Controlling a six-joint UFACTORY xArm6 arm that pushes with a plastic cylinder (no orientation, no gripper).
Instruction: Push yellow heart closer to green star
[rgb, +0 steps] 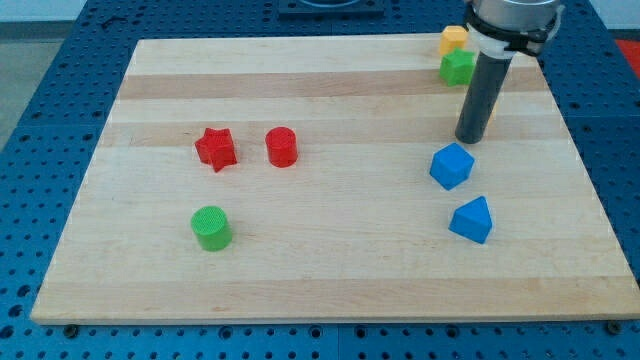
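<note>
My tip (469, 140) rests on the board at the view's right, just above the blue cube (451, 165). A thin sliver of a yellow block (490, 112) shows at the rod's right edge; the rod hides most of it, so I cannot make out its shape. A green block (457, 67), apparently the star, sits near the view's top right, touching the rod's left side in the image. Another yellow block (453, 39) lies just above the green one, at the board's top edge.
A blue triangular block (472, 220) lies below the blue cube. A red star (215, 148) and a red cylinder (282, 147) sit left of centre, with a green cylinder (211, 227) below them. The wooden board (330, 290) lies on a blue perforated table.
</note>
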